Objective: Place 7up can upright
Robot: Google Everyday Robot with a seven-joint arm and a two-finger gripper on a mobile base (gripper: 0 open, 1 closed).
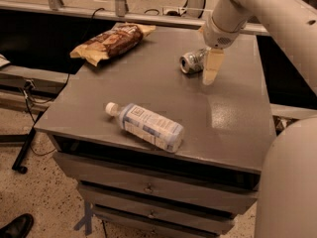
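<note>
The 7up can (191,61) lies on its side at the back right of the grey table top (124,88), its silver top facing left. My gripper (211,69) hangs from the white arm just right of the can and partly covers its right end. One pale finger points down beside the can, close above the table.
A clear plastic water bottle (147,126) with a white cap lies on its side near the table's front edge. A brown snack bag (110,42) lies at the back left. The white arm (267,14) crosses the upper right. A shoe (17,225) shows on the floor at lower left.
</note>
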